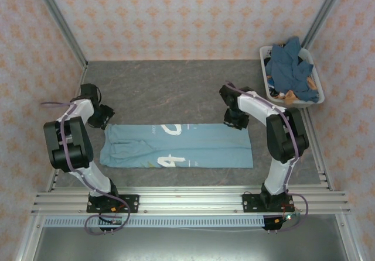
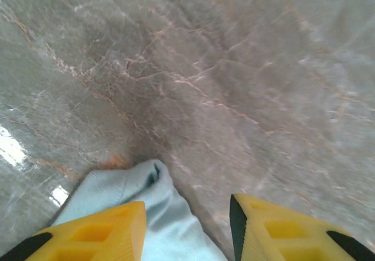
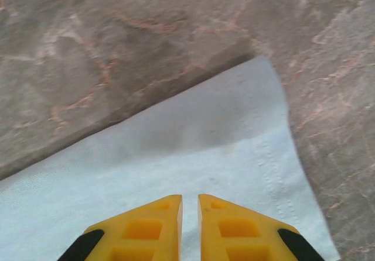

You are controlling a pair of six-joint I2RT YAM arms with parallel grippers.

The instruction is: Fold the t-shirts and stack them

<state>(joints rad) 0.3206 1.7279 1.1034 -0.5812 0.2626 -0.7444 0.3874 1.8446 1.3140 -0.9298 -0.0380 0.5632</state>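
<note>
- Left jaws stand wide apart, holding nothing; a corner of the light-blue t-shirt lies between them on the desk.
- Right jaws are almost closed over the shirt's other end.

bare table behind shirt, basket far-right

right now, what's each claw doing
left claw: open, over a corner of the sky-blue t-shirt
right claw: closed, nothing visibly gripped
</note>
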